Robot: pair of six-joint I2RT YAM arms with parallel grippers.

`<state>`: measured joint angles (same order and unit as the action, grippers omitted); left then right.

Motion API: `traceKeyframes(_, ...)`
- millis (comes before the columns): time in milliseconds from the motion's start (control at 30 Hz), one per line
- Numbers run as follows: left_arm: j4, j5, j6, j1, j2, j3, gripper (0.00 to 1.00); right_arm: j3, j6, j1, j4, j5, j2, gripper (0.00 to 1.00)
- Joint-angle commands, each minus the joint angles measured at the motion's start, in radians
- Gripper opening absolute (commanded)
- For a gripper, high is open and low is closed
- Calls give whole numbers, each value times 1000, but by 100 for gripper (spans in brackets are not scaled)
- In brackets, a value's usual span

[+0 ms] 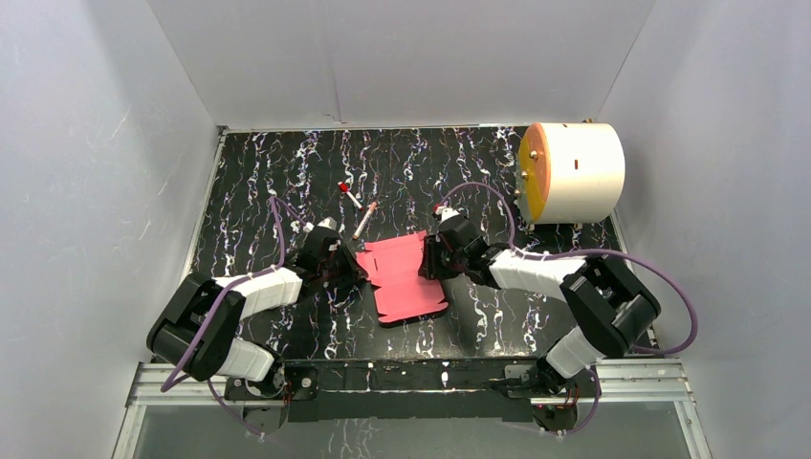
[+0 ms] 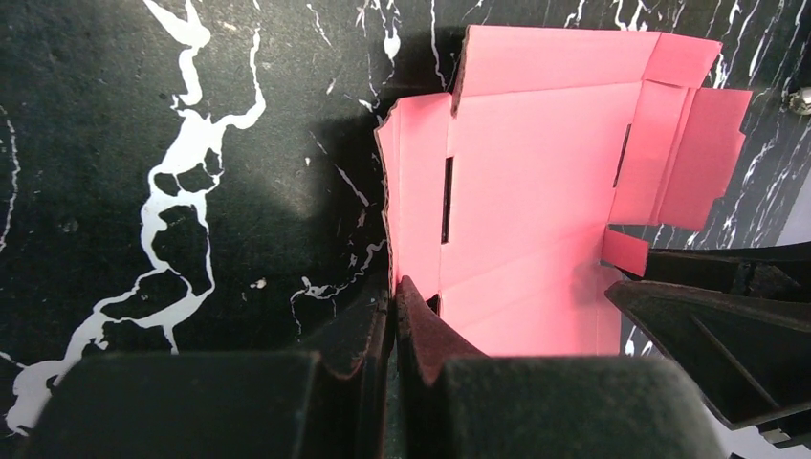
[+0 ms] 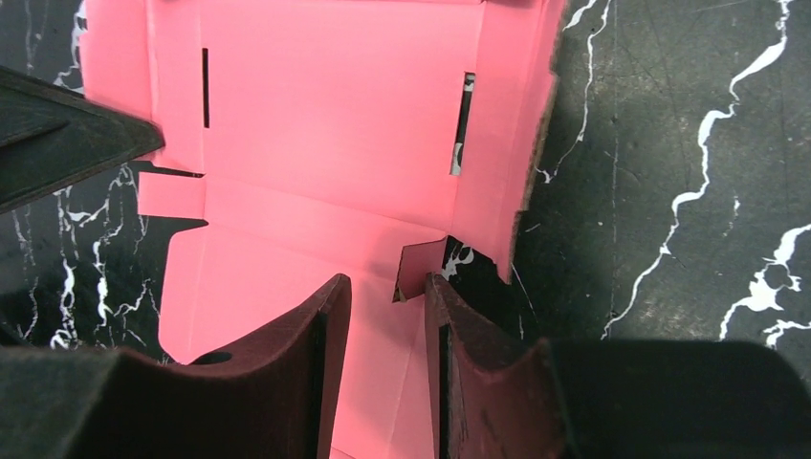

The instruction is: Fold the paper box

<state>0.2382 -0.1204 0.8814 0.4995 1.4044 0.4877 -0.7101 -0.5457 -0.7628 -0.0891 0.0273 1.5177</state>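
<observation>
The paper box (image 1: 405, 277) is a pink die-cut card sheet lying mid-table, with slits and flaps and its side edges bent upward. My left gripper (image 1: 352, 266) sits at the sheet's left edge. In the left wrist view that gripper (image 2: 393, 298) is shut on the raised left flap of the paper box (image 2: 536, 182). My right gripper (image 1: 427, 260) is at the sheet's right edge. In the right wrist view it (image 3: 384, 298) stands open, its jaws a narrow gap apart over the pink card (image 3: 325, 124), beside the raised right flap (image 3: 507, 143).
A big white cylinder with an orange face (image 1: 572, 172) lies at the back right. Two thin pens (image 1: 350, 195) (image 1: 363, 221) lie just behind the sheet. White walls enclose the black marbled table (image 1: 287, 172) on three sides.
</observation>
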Motion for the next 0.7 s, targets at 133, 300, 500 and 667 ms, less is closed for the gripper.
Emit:
traceKeyframes(133,-34,17,-38,10,-52,53,3,-127,27,-49,65,-59,22,44)
traceKeyframes(300,-76,33,-98,10,-64,84,2,-141,144,-40,124,-70,-52,54)
traceKeyframes(500,-143,49,-187,11,-57,147,2,-237,342,61,235,75,-76,62)
traceKeyframes(667,-177,68,-254,15,-38,196,2,-337,507,158,280,255,-18,66)
